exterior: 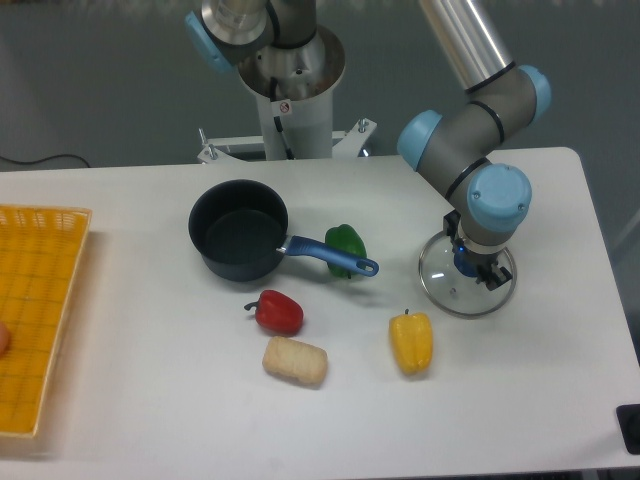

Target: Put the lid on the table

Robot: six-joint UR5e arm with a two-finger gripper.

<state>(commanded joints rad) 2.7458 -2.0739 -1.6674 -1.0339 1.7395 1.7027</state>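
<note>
While the gripper [474, 266] sits closed around the blue knob at its centre, the lid [445, 281] lies about flat at the right side of the table [150, 400]: clear glass disc, thin silver rim, white tabletop visible through it. Contact between rim and table can't be judged. Yellow pepper [411, 342] just in front-left of lid, apart from it. Dark pot [239, 231] with blue handle further left, green pepper [347, 244] behind the handle end. Red pepper [277, 312], pale bread-like block [295, 361] near the middle. Orange tray [35, 320] at far left edge
</note>
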